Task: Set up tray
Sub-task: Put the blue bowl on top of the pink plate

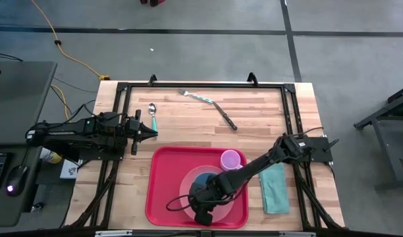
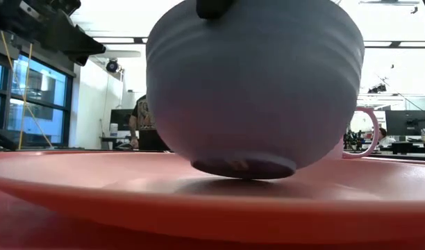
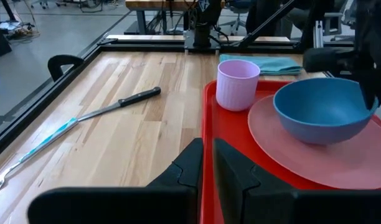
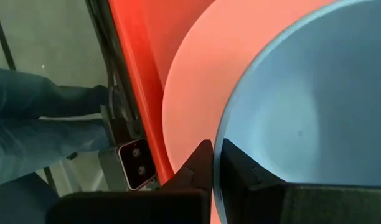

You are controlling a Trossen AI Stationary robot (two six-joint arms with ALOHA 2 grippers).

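The red tray lies at the table's near edge. On it rests a salmon-pink plate, with a pink cup standing behind the plate. A blue bowl is over the plate, and my right gripper is shut on its rim. Whether the bowl's foot touches the plate or hangs just above it, I cannot tell. My left gripper waits at the table's left side, its fingers a narrow gap apart with nothing between them. My right gripper pinches the bowl's rim on its near side, one finger inside the bowl and one outside. The fingers slant steeply down from above. The bowl stays upright and about level below them, its foot at the plate's surface.
A teal napkin lies right of the tray. On the bare wood behind the tray are a spoon, a fork and a black-handled knife. A black frame runs round the table top.
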